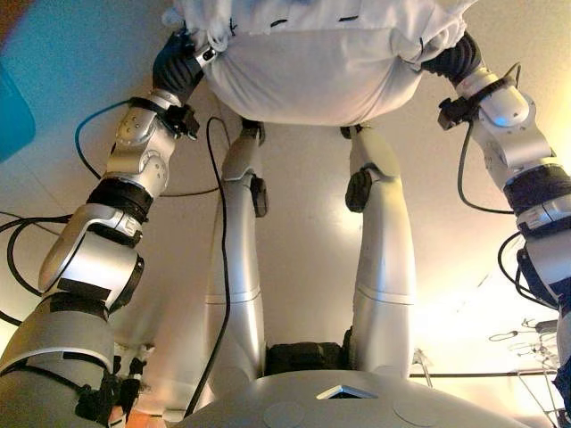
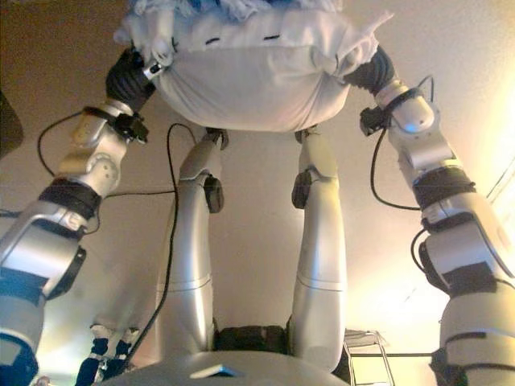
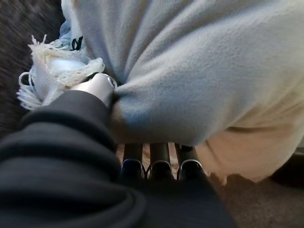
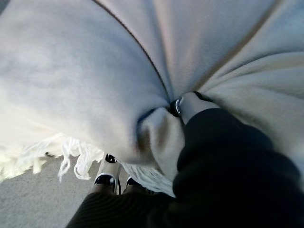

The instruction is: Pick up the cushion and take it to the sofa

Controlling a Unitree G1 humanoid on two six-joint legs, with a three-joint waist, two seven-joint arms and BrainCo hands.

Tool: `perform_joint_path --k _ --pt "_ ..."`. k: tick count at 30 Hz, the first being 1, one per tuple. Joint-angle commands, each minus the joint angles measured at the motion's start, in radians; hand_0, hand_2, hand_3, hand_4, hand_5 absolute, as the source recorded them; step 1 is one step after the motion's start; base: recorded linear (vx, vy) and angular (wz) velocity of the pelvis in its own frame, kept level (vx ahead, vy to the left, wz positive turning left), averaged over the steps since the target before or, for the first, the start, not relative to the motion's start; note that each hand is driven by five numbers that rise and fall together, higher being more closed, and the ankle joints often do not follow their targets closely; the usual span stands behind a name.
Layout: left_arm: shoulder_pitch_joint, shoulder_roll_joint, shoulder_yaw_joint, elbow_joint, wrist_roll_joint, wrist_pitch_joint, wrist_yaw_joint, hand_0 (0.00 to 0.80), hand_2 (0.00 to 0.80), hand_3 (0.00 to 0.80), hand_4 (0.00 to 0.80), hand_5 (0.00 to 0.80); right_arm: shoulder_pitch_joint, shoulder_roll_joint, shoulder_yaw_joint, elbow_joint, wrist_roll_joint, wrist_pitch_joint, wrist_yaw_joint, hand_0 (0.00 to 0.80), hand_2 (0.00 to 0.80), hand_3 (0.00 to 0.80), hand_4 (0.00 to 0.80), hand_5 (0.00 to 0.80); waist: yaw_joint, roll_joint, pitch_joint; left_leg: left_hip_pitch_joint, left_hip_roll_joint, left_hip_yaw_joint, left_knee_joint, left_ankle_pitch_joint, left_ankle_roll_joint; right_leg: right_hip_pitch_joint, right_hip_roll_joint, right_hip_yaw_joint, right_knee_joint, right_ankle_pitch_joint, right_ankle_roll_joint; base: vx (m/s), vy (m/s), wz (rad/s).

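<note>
A white cushion (image 1: 312, 71) with a fringed edge is held up in front of me, at the top of both eye views. My left hand (image 1: 178, 64) clamps its left end and my right hand (image 1: 455, 58) its right end. In the left wrist view the thumb (image 3: 97, 88) digs into the cushion (image 3: 199, 71) and the fingers (image 3: 159, 161) run under it. In the right wrist view the thumb (image 4: 190, 107) presses deep into the cushion (image 4: 95, 71), with the fingers (image 4: 108, 173) below its fringe.
Pale floor (image 1: 303, 232) lies below the cushion. A teal object (image 1: 13, 107) shows at the left edge. A thin metal frame (image 1: 526, 343) stands at the lower right. A dark textured surface (image 3: 19, 47) shows beside the cushion in the left wrist view.
</note>
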Motion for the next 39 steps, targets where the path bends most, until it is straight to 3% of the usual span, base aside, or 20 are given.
perform_joint_path --k 1,6,13,15,20,24,30,39 --pt "0.138 -0.111 0.031 -0.191 0.048 -0.053 -0.062 0.800 0.800 0.800 0.800 0.800 0.091 0.002 -0.042 -0.180 0.001 -0.097 -0.008 0.800 0.800 0.800 0.800 0.800 0.011 0.043 -0.009 0.083 0.012 -0.069 -0.063 0.018 -0.064 0.132 0.014 0.010 -0.042 0.002 0.100 0.009 -0.052 -0.09" --pt "0.297 -0.142 0.062 -0.283 0.070 -0.090 -0.071 0.800 0.800 0.800 0.800 0.800 0.254 0.046 -0.144 -0.261 -0.054 -0.125 -0.059 0.800 0.800 0.800 0.800 0.800 0.011 0.036 -0.009 0.272 0.022 -0.053 -0.111 0.021 -0.060 0.319 0.007 0.000 -0.110 0.008 0.103 0.007 -0.071 -0.03" --pt "0.533 -0.189 0.162 -0.475 0.095 -0.130 -0.081 0.800 0.800 0.800 0.800 0.800 0.545 0.166 -0.306 -0.458 -0.180 -0.179 -0.066 0.800 0.800 0.800 0.800 0.800 0.035 0.005 -0.009 0.683 -0.006 -0.013 -0.268 0.016 -0.032 0.731 -0.024 -0.109 -0.272 0.000 0.114 0.049 -0.094 0.08" --pt "0.572 -0.195 0.190 -0.525 0.107 -0.128 -0.065 0.800 0.800 0.800 0.800 0.800 0.596 0.180 -0.333 -0.512 -0.205 -0.178 -0.071 0.800 0.800 0.800 0.800 0.800 0.041 0.003 -0.009 0.758 -0.009 -0.008 -0.290 0.011 -0.027 0.806 -0.030 -0.122 -0.293 -0.005 0.112 0.083 -0.046 0.09" --pt "0.715 -0.233 0.280 -0.695 0.132 -0.148 -0.039 0.800 0.800 0.800 0.800 0.800 0.741 0.257 -0.412 -0.689 -0.130 -0.194 0.028 0.800 0.800 0.800 0.800 0.800 0.060 -0.001 -0.124 0.938 -0.014 -0.011 -0.364 -0.004 -0.009 1.003 -0.038 -0.148 -0.359 -0.036 0.099 0.139 -0.013 0.04" --pt "0.799 -0.255 0.310 -0.810 0.166 -0.147 -0.019 0.800 0.800 0.800 0.800 0.800 0.808 0.310 -0.428 -0.796 -0.140 -0.206 0.055 0.800 0.800 0.800 0.800 0.800 0.070 -0.010 -0.225 1.107 -0.001 -0.013 -0.463 0.007 -0.009 1.198 -0.025 -0.162 -0.460 -0.037 0.091 0.173 -0.043 0.06" --pt "0.881 -0.263 0.353 -0.940 0.202 -0.205 0.039 0.800 0.800 0.800 0.800 0.800 0.865 0.313 -0.452 -0.939 -0.162 -0.206 0.056 0.800 0.800 0.800 0.800 0.800 0.082 -0.019 -0.378 1.297 0.018 -0.007 -0.579 0.010 -0.005 1.391 -0.005 -0.162 -0.576 -0.026 0.087 0.235 -0.019 0.06" --pt "0.875 -0.265 0.380 -1.089 0.210 -0.283 0.099 0.800 0.800 0.800 0.800 0.800 0.856 0.322 -0.487 -1.110 -0.144 -0.226 -0.041 0.800 0.800 0.800 0.800 0.800 0.081 -0.017 -0.470 1.435 0.039 -0.004 -0.685 0.000 -0.004 1.513 0.016 -0.152 -0.651 -0.029 0.087 0.093 -0.022 0.02"
